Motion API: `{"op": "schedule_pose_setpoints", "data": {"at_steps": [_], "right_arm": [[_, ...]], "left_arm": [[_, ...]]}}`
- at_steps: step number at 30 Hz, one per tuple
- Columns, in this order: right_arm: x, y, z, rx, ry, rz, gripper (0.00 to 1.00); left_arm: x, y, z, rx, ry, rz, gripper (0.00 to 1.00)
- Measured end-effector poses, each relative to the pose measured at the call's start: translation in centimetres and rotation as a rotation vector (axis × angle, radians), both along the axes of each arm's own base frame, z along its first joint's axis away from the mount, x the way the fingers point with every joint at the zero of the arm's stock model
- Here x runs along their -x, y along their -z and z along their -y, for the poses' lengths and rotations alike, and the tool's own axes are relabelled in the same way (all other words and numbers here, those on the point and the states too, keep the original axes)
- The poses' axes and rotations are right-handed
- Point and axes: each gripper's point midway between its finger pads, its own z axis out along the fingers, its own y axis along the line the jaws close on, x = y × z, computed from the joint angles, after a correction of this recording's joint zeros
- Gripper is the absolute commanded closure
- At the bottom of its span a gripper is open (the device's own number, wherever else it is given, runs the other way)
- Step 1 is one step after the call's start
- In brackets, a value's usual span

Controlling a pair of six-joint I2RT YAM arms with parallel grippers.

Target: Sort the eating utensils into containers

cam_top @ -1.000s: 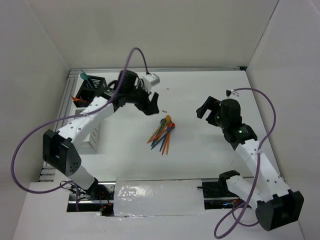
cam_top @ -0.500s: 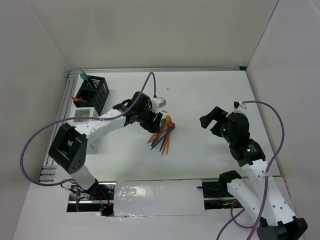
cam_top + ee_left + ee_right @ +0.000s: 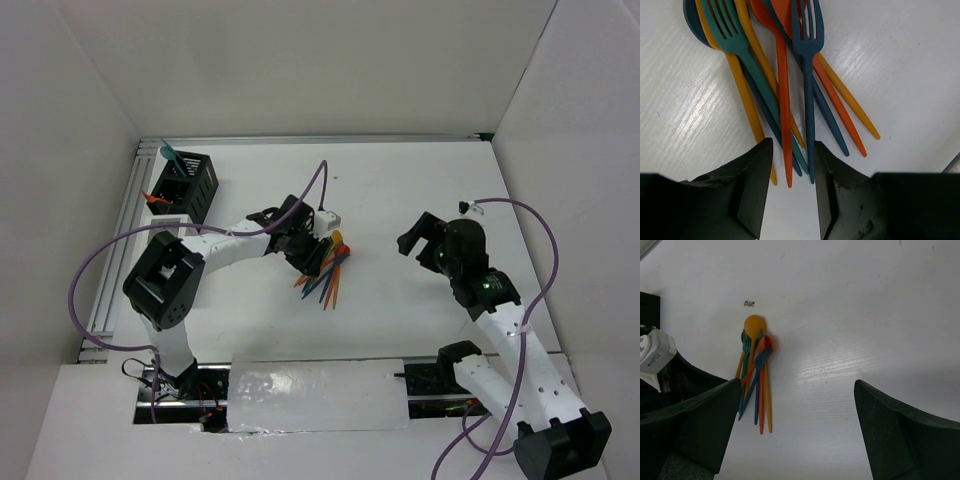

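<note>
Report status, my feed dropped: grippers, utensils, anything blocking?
Left gripper open, poised over handle ends of the utensil pile. Right gripper open, empty, standing off. Pile loose on table; nothing seen blocking.

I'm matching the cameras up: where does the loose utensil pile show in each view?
Top external: pile at table centre, just right of the left gripper.
Left wrist: pile fills the upper half, handle ends reaching between the fingers.
Right wrist: pile left of centre, yellow spoon bowl uppermost.
Shared landmark: the left gripper, beside the pile in all three.
</note>
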Motion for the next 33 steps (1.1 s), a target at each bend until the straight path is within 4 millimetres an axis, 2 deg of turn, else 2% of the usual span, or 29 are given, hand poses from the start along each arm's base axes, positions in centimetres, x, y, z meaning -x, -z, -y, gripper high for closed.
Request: {"op": "schedule_pose_setpoints", "data": {"at_steps": [8,17,21,25,28,29,30,32,33], "right_arm": [[-0.4,0.1,0.0,0.002,0.003,0.0,0.0],[-0.6,0.4,-0.1,0.003,0.003,-0.007,0.0],[-0.5,0.4,-0.1,0.002,0.003,-0.003,0.0],[-0.3,0.1,0.0,-0.001,0.003,0.011,0.0],[-0.2,-0.2,0.0,-0.004,0.003,0.023,0.0],[-0.2,-0.3,0.0,-0.005,0.003,0.027,0.0],[-0.2,-0.3,0.0,-0.005,0.003,0.027,0.0],[-0.2,-0.3,0.0,-0.005,0.004,0.028,0.0],[-0.2,-0.4,0.0,-0.006,0.003,0.029,0.0]], "left_arm": [[0.0,0.2,-0.1,-0.008,-0.001,0.002,0.52],[0.9,1.6,0.5,-0.038,0.024,-0.021,0.56],[0.8,2.3,0.4,-0.057,0.023,-0.019,0.63],[0.7,2.8,0.1,-0.076,0.029,-0.015,0.65],[0.6,3.1,-0.1,-0.09,0.024,-0.013,0.77],[0.5,3.1,-0.2,-0.093,0.022,-0.01,0.89],[0.5,3.1,-0.2,-0.094,0.021,-0.01,0.94],[0.5,3.1,-0.2,-0.095,0.019,-0.007,1.0],[0.4,3.1,-0.2,-0.094,0.017,-0.007,1.0]]}}
